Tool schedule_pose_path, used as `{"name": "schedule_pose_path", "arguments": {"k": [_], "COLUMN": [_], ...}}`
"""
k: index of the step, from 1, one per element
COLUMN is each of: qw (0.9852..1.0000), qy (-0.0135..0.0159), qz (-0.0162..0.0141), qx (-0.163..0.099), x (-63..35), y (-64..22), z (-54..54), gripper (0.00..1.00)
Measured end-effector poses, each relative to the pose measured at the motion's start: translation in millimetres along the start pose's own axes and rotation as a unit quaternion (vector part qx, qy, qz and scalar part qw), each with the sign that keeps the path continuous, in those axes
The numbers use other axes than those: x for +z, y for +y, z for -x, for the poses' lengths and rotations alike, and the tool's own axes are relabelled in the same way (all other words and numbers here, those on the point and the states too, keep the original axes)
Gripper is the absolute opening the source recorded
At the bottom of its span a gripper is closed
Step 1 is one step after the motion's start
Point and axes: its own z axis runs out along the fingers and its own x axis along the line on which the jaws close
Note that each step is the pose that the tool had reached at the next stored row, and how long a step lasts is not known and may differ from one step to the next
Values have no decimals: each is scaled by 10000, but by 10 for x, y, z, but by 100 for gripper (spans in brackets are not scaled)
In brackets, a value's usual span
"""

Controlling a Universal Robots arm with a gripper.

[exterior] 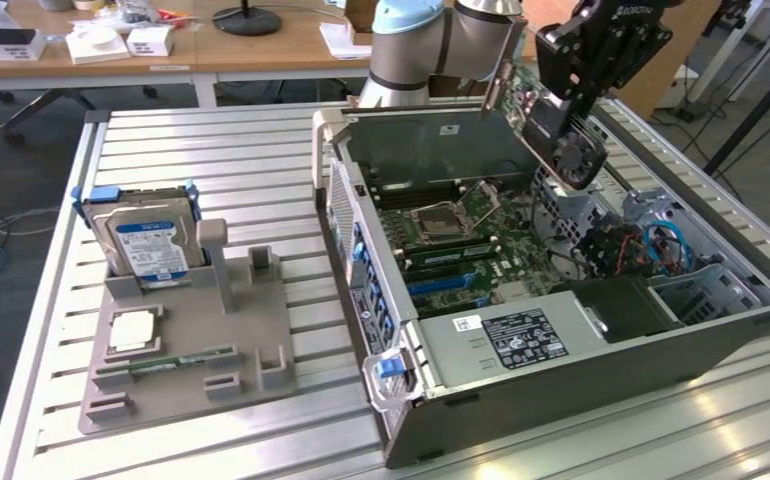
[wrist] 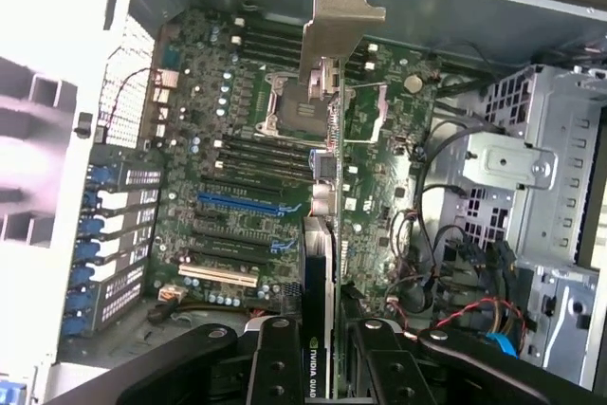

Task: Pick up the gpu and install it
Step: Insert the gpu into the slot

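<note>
Above the open computer case, toward one o'clock in the exterior view, I see my fingers clenched on the gpu, one on each face of the card. It hangs tilted over the motherboard, apart from the board, with its silver bracket at the end away from the wrist. Over at nine o'clock in the exterior view, the hard drive stands upright in the grey fixture on the slatted surface. A green memory stick lies in that fixture near seven o'clock.
</note>
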Motion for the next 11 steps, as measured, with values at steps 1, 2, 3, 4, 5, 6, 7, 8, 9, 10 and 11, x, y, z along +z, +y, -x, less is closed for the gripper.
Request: {"name": "schedule_pose_path", "arguments": {"k": [1,2,3,4,5,6,7,8,9,10,11], "qw": [10000,9999,9998,9997,9996,9994,9992,9990,9987,9984,9981], "qy": [4,8,11,15,19,23,26,30,34,37,40], "qz": [1,3,4,6,7,8,9,11,12,13,14], "qx": [-60,-116,-175,-230,-286,-343,-400,-454,-511,-561,-609], "x": [0,0,0,0,0,0,1,1,1,1,1], "y": [0,0,0,0,0,0,0,0,0,0,0], "z": [0,0,0,0,0,0,0,0,0,0,0], "gripper": [26,26,26,26,26,26,26,26,26,26,26]}}
